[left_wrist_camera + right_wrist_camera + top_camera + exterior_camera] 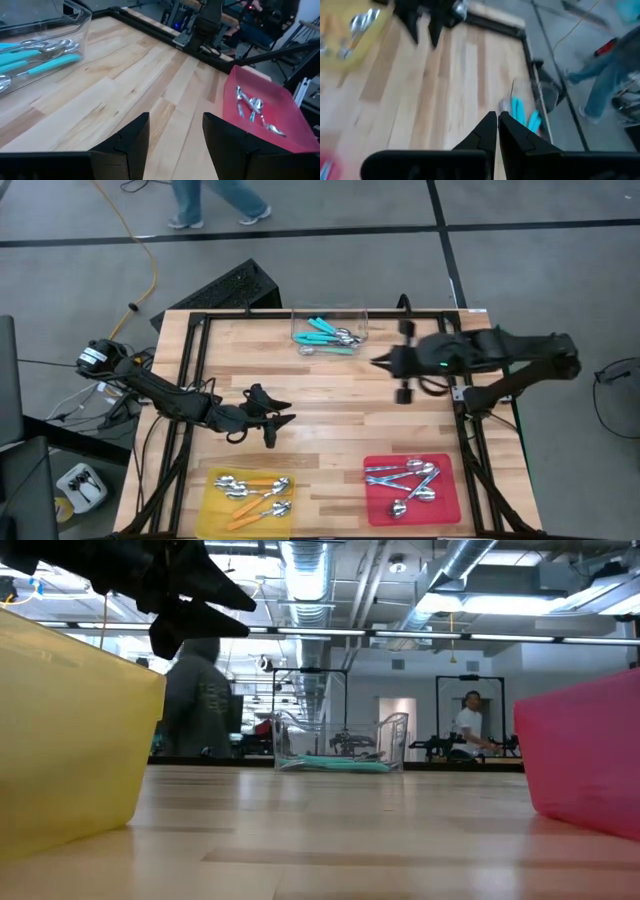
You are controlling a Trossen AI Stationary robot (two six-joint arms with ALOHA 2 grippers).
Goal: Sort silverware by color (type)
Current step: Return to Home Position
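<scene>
Teal spoons [322, 331] in tub [364, 328], well apart from released left jaws; right jaws seemingly clenched.

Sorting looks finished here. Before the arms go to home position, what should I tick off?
1. The left gripper is empty: ok, open over bare wood, nothing in it.
2. The right gripper is empty: ok, shut on nothing.
3. The teal spoons are in the clear tub: ok.
4. The orange spoons are in the yellow tray: ok.
5. The silver spoons are in the red tray: ok.
6. No spoon lies loose on the table: ok in the high view.
</scene>
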